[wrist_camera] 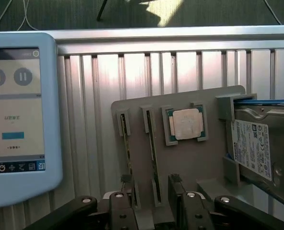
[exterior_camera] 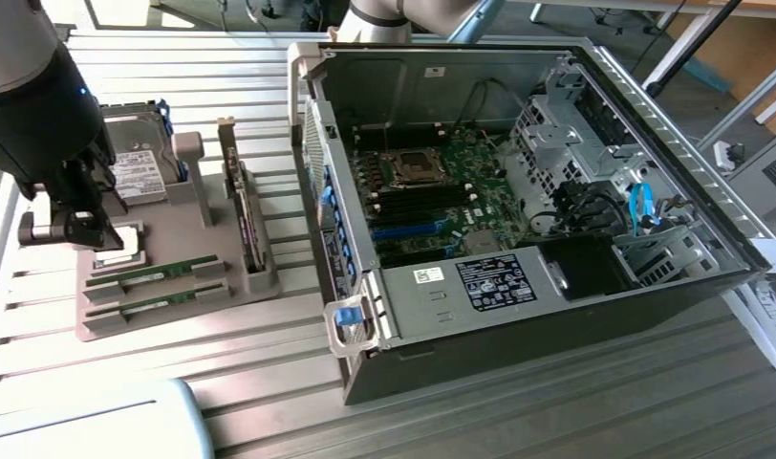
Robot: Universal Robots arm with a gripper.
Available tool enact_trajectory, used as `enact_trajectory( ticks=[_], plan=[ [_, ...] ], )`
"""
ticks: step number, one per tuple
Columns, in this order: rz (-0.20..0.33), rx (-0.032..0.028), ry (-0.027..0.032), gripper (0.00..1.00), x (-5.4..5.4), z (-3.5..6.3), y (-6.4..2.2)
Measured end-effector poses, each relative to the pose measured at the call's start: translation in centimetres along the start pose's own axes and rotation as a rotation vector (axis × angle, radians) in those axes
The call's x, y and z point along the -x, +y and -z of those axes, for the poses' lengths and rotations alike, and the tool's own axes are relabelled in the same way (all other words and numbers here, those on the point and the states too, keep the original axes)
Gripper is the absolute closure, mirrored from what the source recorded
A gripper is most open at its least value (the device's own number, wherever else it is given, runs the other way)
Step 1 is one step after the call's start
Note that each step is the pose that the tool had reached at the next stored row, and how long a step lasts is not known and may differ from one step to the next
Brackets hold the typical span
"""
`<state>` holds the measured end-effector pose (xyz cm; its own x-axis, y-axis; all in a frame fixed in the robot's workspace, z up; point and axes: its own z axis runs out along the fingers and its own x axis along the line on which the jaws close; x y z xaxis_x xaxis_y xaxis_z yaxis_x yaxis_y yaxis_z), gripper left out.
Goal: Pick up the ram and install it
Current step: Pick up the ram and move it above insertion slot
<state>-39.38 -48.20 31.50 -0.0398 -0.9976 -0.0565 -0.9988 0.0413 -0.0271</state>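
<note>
— Where is the ram?
— The long, thin green circuit-board ram (wrist_camera: 153, 148) stands on edge in a slot of the flat grey plastic holder tray (wrist_camera: 204, 163), which lies on the ribbed aluminium worktop (wrist_camera: 94, 96). A second green stick (wrist_camera: 126, 139) sits in the next slot, on the side toward the pale blue tablet (wrist_camera: 17, 120).
— And the tool?
— The black two-fingered tool (wrist_camera: 151, 194) hangs low over the tray with its fingers apart, gripping nothing. The ram runs in line with the gap between them. I cannot tell whether a finger touches either stick.
— What else is on the tray?
— A square silver processor chip (wrist_camera: 186, 123) just beside the ram, then a silver hard drive (wrist_camera: 262, 148) lying flat. In the exterior view an open black computer case (exterior_camera: 516, 344) stands on the exterior view's right of the tray, its motherboard exposed.
</note>
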Motion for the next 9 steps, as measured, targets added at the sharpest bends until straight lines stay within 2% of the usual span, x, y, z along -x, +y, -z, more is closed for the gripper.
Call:
enact_trajectory(
  ticks=[9],
  plan=[
    [0.014, 0.0010, -0.0073, 0.58, -0.1, -1.96, 0.10]
  ],
)
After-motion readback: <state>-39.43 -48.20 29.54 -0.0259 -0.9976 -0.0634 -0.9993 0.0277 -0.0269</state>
